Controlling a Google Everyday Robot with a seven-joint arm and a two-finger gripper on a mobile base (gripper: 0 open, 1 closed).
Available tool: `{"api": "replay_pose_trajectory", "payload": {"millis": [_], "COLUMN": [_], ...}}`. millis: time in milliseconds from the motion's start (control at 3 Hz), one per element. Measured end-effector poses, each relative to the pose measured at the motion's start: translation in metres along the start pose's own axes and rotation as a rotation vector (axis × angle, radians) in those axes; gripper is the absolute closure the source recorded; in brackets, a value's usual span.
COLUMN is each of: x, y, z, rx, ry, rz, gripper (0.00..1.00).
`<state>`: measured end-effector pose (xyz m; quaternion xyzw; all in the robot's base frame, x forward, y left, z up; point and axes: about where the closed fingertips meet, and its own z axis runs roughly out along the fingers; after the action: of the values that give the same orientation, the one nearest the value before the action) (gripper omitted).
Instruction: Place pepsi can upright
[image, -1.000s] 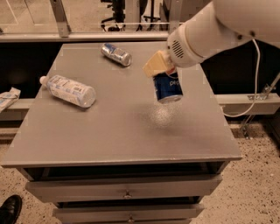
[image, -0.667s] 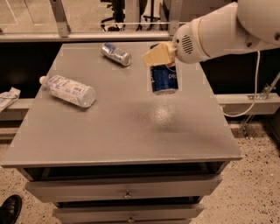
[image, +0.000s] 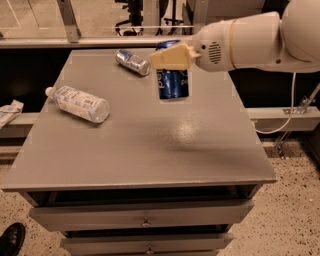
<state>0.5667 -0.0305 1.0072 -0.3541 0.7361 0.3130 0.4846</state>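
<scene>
The pepsi can (image: 173, 82), dark blue with white lettering, hangs upright above the grey table (image: 150, 145), towards the back and a little right of the middle. My gripper (image: 170, 56) is at the can's top, its tan fingers (image: 172, 57) around the upper part and hiding the lid. The white arm reaches in from the right. The can's base hangs above the table.
A silver-grey can (image: 133, 62) lies on its side at the back, left of the pepsi can. A clear plastic water bottle (image: 80, 103) lies at the table's left. Drawers (image: 145, 220) are below the table's front edge. A black shoe (image: 11, 239) is on the floor at bottom left.
The arm has swung the can from a tilted pose to upright and carried it towards the back of the table. The arm now lies more level.
</scene>
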Motion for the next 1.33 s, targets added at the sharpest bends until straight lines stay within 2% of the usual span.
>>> {"api": "replay_pose_trajectory", "payload": {"millis": [333, 667, 1000, 1333], "x": [-0.003, -0.004, -0.011, -0.011], "y": [0.004, 0.003, -0.004, -0.01], "z": [0.002, 0.001, 0.0, 0.006], "rx": [-0.003, -0.001, 0.012, 0.015], "ry": [0.002, -0.02, -0.118, -0.189], "rz": [-0.016, -0.074, -0.219, -0.363], "gripper": [1.0, 1.0, 1.0, 1.0]}}
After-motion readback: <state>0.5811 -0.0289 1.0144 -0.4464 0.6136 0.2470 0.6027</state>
